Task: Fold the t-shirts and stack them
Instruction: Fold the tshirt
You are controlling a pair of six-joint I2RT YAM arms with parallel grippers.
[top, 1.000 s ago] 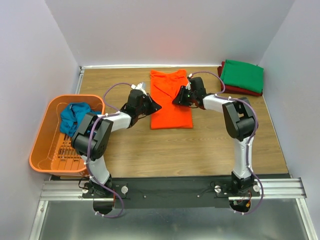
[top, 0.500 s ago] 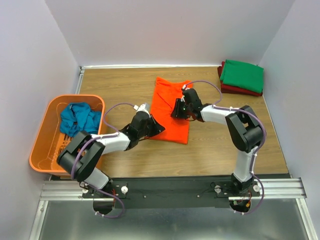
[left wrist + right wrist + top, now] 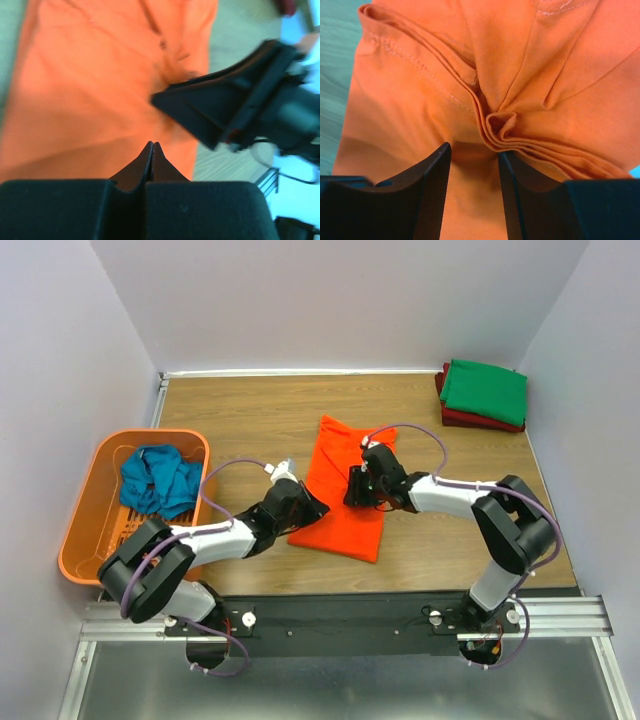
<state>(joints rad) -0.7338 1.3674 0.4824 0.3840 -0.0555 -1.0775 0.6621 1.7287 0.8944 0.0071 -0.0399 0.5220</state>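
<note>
The bright orange t-shirt [image 3: 345, 510], folded into a long strip, lies slanted on the table's middle. My left gripper [image 3: 312, 508] is at its left edge, jaws pressed together [image 3: 152, 145] with the orange cloth [image 3: 100, 75] right at the tips. My right gripper [image 3: 352, 488] is on the shirt's middle; its fingers [image 3: 472, 150] are apart over the orange cloth [image 3: 520, 60], with nothing pinched between them. The green t-shirt [image 3: 485, 390] lies folded on the dark red one [image 3: 480, 421] at the far right. The teal-blue t-shirt [image 3: 158, 480] is crumpled in the basket.
The orange plastic basket [image 3: 150, 433] stands at the table's left edge. The right gripper's black body [image 3: 235, 115] shows close ahead in the left wrist view. Walls close the table at back and sides. Bare wood lies between the shirt and the stack.
Both grippers have drawn back toward the near edge, dragging the orange t-shirt with them. The shirt has slid nearer and turned so it slants. The stack and basket have not moved.
</note>
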